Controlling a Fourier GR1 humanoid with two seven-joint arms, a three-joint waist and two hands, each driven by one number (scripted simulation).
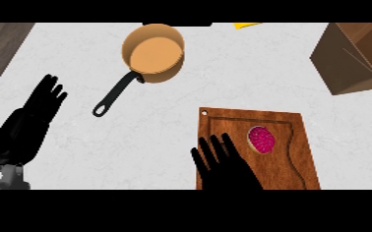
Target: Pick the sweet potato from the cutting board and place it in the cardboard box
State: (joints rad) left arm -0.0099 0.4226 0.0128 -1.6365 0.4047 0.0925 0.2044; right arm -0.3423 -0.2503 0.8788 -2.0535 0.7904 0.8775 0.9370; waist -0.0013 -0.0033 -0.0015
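The sweet potato (262,139) is lying on the cutting board (291,172), just right of the right hand (222,164), whose fingers (210,147) are spreading straight, holding nothing. The left hand (33,113) is resting open at the tabletop's (218,78) left. I judge the reach needs shifting right, centring over the potato before curling, then carrying up-right to the cardboard box (345,59).

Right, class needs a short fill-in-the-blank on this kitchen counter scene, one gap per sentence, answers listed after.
1. The sweet potato lies on the ____.
2. The pan has a long handle coloured ____.
3. The robot's right hand rests over the board's ____ side, fingers straight.
4. The cardboard box sits at the counter's far ____ corner.

Missing words: cutting board; black; left; right
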